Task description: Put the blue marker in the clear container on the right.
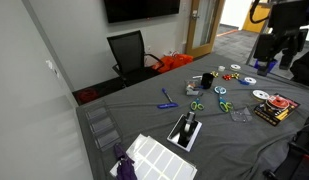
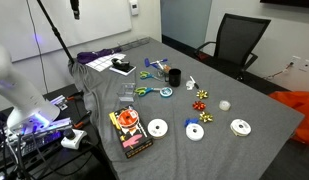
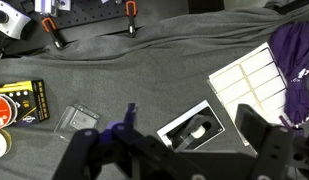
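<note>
The blue marker lies flat on the grey cloth, left of the green scissors. In the wrist view I can see neither the marker nor the darker pen. The clear container sits low on the cloth near the orange box; it also shows in the other exterior view and in the wrist view. My gripper hangs high above the table, open and empty, with its fingers wide apart over the black tray.
A black tray holding a white object lies below the gripper. A white label sheet and purple cloth lie to its right. An orange box, discs, scissors, a black cup and bows are scattered about.
</note>
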`<action>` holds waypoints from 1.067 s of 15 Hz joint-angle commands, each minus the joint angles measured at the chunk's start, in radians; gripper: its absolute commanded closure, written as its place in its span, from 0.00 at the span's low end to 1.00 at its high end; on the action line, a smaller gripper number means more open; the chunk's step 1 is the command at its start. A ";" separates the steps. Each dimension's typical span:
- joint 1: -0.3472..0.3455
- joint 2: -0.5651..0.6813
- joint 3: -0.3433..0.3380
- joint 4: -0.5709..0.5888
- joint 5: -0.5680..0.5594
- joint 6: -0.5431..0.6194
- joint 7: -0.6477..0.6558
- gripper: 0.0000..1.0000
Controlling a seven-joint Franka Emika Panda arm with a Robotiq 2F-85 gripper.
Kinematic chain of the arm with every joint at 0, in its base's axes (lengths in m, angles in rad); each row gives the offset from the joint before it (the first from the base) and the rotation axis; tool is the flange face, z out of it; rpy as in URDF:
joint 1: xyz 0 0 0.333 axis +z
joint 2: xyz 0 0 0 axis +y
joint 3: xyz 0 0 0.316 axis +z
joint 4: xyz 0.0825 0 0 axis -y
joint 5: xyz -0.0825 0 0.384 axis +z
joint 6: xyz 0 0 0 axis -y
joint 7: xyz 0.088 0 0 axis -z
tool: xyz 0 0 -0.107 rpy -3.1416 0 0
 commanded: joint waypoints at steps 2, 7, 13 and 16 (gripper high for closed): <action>0.000 0.001 0.000 0.003 0.000 -0.003 0.000 0.00; 0.000 0.001 0.000 0.003 0.000 -0.003 0.000 0.00; -0.012 0.043 0.015 0.007 0.005 0.079 0.089 0.00; -0.022 0.098 0.027 0.007 0.002 0.228 0.236 0.00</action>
